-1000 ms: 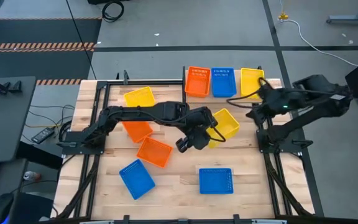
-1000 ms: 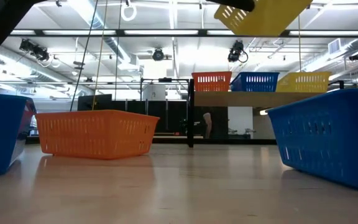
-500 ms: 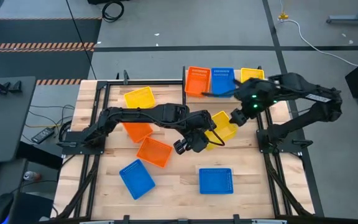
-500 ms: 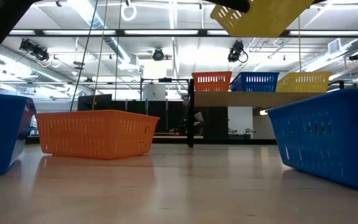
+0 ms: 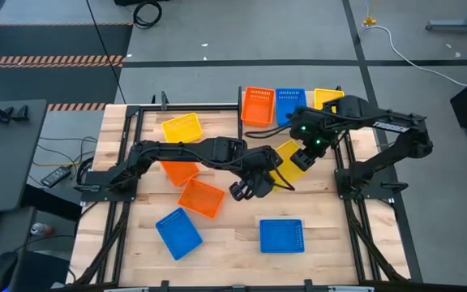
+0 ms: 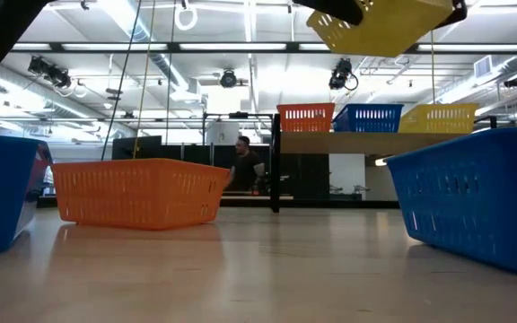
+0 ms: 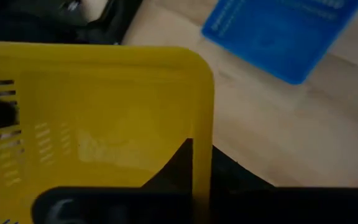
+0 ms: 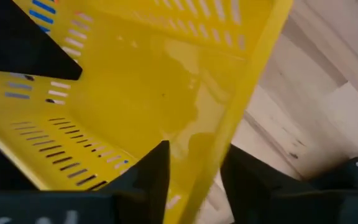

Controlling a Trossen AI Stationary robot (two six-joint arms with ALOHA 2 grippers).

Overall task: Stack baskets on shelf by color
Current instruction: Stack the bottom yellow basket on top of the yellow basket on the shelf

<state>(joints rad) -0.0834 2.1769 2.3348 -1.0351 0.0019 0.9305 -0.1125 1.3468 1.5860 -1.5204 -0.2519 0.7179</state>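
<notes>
Yellow basket (image 5: pixel 290 160) held aloft above mid-table, its 8 o'clock rim clamped by the closed left gripper (image 5: pixel 259 180), its 1 o'clock rim straddled by the right gripper (image 5: pixel 306 151), grip not discernible.

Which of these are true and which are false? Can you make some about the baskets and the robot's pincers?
1. The left pincer is shut on a yellow basket held in the air. True.
2. The shelf holds three baskets. True.
3. The orange basket on the shelf sits between the other two. False: the blue one is in the middle.
4. The right arm waits far from the held basket. False: the right pincer straddles its rim.
</notes>
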